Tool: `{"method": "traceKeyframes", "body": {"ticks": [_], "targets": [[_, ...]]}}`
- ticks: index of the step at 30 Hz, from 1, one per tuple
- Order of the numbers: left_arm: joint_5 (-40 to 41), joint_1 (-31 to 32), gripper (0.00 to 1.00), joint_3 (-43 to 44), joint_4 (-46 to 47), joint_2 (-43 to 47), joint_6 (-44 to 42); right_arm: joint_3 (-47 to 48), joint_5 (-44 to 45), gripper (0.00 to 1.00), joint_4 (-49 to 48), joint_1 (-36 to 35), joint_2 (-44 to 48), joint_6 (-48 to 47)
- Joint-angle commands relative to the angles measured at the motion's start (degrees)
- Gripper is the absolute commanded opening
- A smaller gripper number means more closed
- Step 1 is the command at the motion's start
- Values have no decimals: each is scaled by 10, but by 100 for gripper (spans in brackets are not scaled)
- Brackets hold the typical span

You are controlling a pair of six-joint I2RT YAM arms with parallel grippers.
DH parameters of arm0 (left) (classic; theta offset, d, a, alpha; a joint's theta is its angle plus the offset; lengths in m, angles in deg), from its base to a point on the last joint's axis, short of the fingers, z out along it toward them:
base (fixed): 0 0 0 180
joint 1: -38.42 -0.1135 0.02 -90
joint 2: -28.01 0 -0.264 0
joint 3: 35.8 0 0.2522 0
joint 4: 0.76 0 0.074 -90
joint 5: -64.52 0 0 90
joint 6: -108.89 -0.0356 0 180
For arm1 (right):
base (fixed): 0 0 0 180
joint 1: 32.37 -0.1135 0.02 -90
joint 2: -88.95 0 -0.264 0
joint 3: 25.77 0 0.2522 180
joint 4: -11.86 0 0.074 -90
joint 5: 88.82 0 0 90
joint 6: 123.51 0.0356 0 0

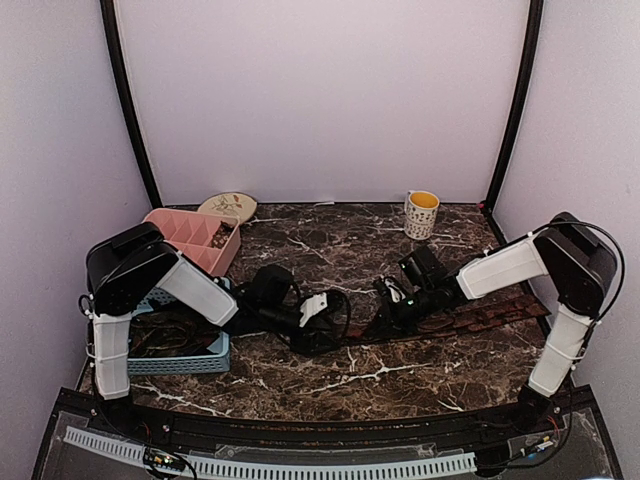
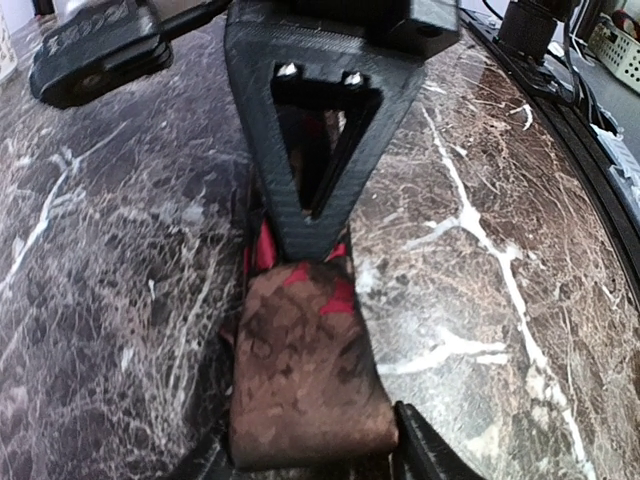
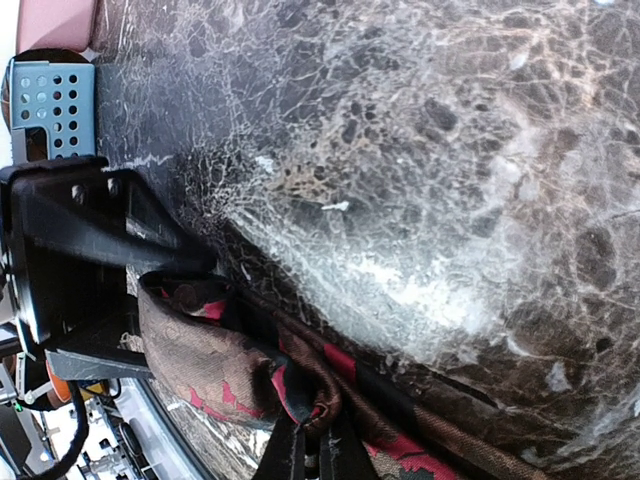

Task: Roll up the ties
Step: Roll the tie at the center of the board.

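Tie (image 3: 200,360) between clamped right jaws, parted left jaws astride

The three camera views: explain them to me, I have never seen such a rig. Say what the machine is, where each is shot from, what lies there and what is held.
The machine is two arms bolted at the near edge of the table, a left arm and a right arm, each ending in a two-finger gripper. The wide picture looks down from above and behind them. The other two come from cameras on the wrists, showing their own fingers close up. On the table lie a reddish-brown tie, a pink divided tray, a blue perforated basket and a mug. The right gripper is shut on a fold of the tie. The left gripper has its fingers apart around the tie's end; whether they press it I cannot tell.
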Motion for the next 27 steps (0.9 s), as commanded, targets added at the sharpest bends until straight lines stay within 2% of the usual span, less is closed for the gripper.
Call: {"method": "traceKeyframes", "body": {"ticks": [1, 7, 11, 20, 24, 27], "targets": [[-23, 16, 45, 17, 26, 6, 7, -11, 18, 0, 1, 2, -19, 0], [-27, 37, 36, 57, 29, 2, 15, -8, 9, 0, -12, -1, -23, 10], [-23, 41, 36, 83, 35, -21, 26, -6, 5, 0, -20, -7, -26, 16], [-23, 41, 42, 115, 35, -85, 28, -10, -12, 0, -43, -8, -30, 25], [-14, 41, 37, 114, 18, -102, 20, -20, -17, 0, -56, -9, -20, 30], [-2, 41, 32, 114, -31, -100, -8, -21, -18, 0, -51, -3, -8, 27]]}}
